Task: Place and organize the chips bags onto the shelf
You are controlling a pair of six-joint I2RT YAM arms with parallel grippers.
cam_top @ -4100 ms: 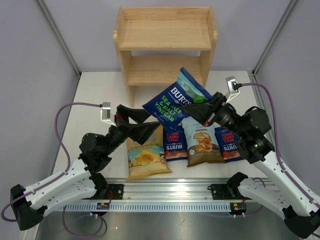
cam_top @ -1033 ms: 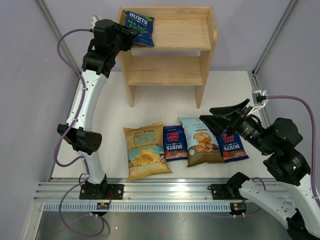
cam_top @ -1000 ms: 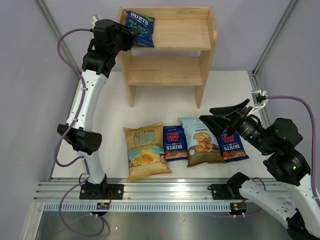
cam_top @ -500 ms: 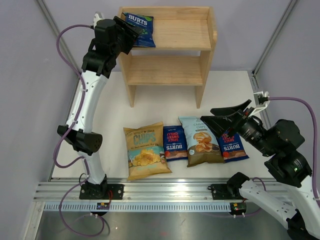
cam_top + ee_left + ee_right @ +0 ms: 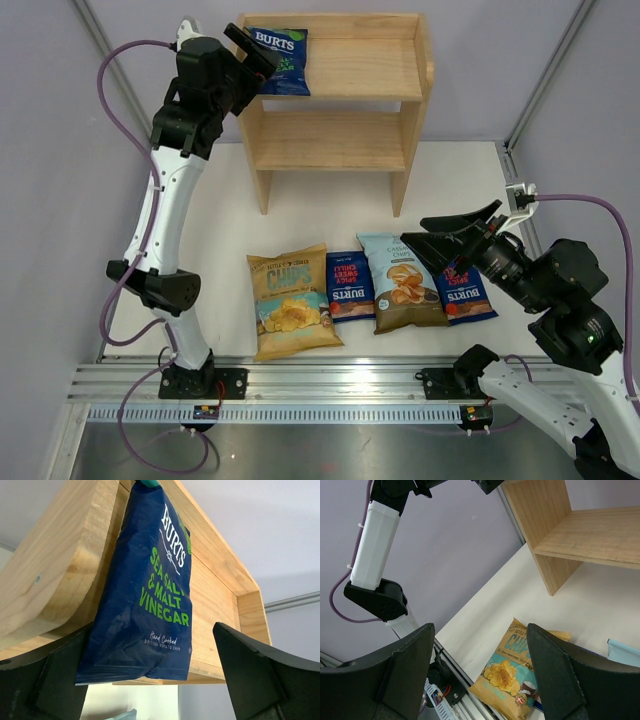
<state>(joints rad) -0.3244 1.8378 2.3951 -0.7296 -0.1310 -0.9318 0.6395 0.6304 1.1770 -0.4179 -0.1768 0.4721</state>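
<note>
Bright, even diffuse light; top view sharp, faint soft shadows under shelf [image 5: 370, 65]. Left wrist view: fingers [image 5: 45, 680] at 7 and 4 o'clock dark, slightly soft.

"BURTS SEA SALT & MALT VINEGAR" is printed on the blue bag [image 5: 145, 595]. "CHIPS" is read on the tan bag [image 5: 290, 303]. "BURTS" is read on the left small bag [image 5: 350, 285] and the right small bag [image 5: 463, 293].

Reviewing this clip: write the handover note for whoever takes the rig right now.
Left gripper: open, at the sea salt bag on the shelf top tier, left end.
Right gripper: open, empty, above the table.
Done: one bag shelved.
Left: tan Chips bag, left small Burts bag, light-blue bag, right small Burts bag, all on the table.
</note>
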